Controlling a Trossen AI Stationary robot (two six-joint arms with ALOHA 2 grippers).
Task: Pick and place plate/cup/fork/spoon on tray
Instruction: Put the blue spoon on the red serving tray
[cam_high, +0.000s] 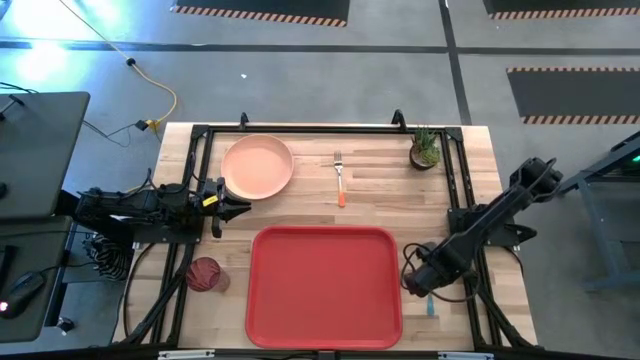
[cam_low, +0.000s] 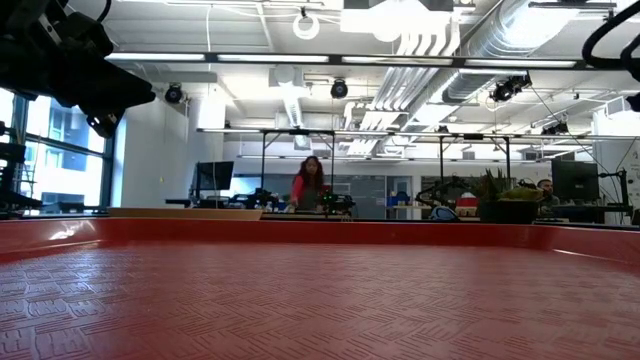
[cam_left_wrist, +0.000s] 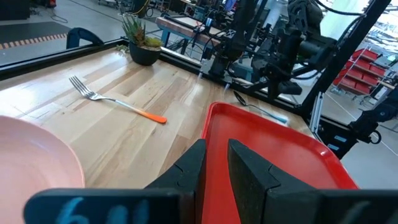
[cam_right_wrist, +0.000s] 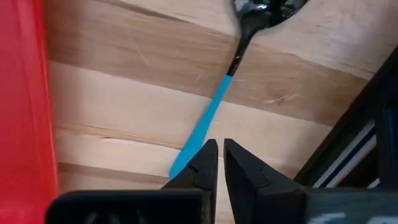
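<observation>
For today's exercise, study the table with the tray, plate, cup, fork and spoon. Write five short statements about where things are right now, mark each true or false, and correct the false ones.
1. The tray holds no tableware. True.
2. The plate is on the tray. False: it lies on the wooden table, beyond the tray, near the left gripper.
3. The fork lies on the table between the plate and the potted plant. True.
4. The right gripper is over the cup. False: it is at the spoon, beside the tray; the cup stands off the tray's other side.
5. The spoon's handle is orange. False: it is blue.
</observation>
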